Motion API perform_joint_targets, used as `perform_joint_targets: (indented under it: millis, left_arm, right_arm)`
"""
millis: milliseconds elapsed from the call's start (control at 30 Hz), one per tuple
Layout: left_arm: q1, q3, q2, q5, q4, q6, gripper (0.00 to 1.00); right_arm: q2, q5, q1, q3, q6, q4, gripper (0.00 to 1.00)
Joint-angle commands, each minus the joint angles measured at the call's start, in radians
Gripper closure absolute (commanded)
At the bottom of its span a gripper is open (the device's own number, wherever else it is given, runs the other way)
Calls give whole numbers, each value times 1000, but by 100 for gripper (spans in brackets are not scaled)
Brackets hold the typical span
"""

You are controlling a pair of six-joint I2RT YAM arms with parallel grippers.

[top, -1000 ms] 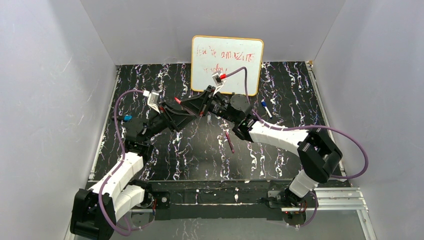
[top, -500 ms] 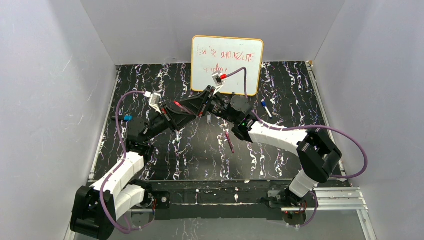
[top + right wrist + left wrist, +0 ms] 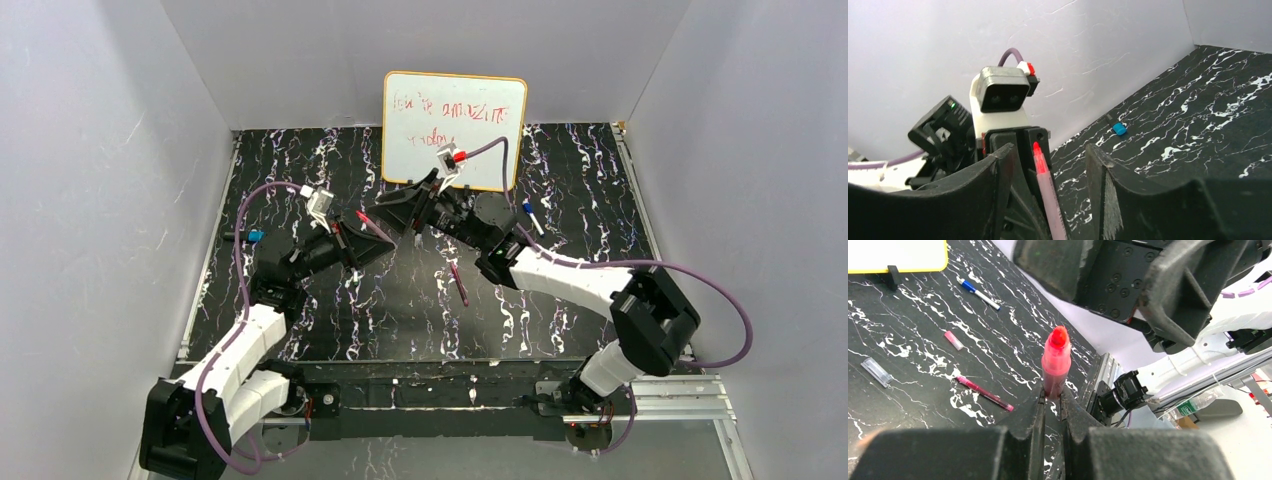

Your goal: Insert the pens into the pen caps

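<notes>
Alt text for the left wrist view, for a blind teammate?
The left end effector grips a red marker pen, tip pointing back toward the camera. A blue-ended pen, a pink cap and a magenta pen lie on the black marbled table.

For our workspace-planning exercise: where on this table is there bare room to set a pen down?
Bare: the near strip between the magenta pen and the arm bases, and the far-left corner beside the whiteboard. Crowded: the centre, where the left pincer faces the right pincer.
</notes>
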Motion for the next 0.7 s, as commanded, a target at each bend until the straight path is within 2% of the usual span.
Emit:
perform_joint_targets:
  millis: [0,133,367,667]
  left_arm:
    - [-4,74,-30,55,-173,130,100]
    - [-3,84,-27,64,-196,141,100]
    - [-4,98,-17,84,-207,141,100]
    - [-3,105,-20,95,-212,137,100]
  right_arm:
    - [-83,-114,-20,-11,-121,-16,40]
    - [-86,-179,-19,23,-198,-123,43]
    - [-52,-252,-19,90,-260,-211,45]
    - [-20,-277,-20,107,-269,-228,47]
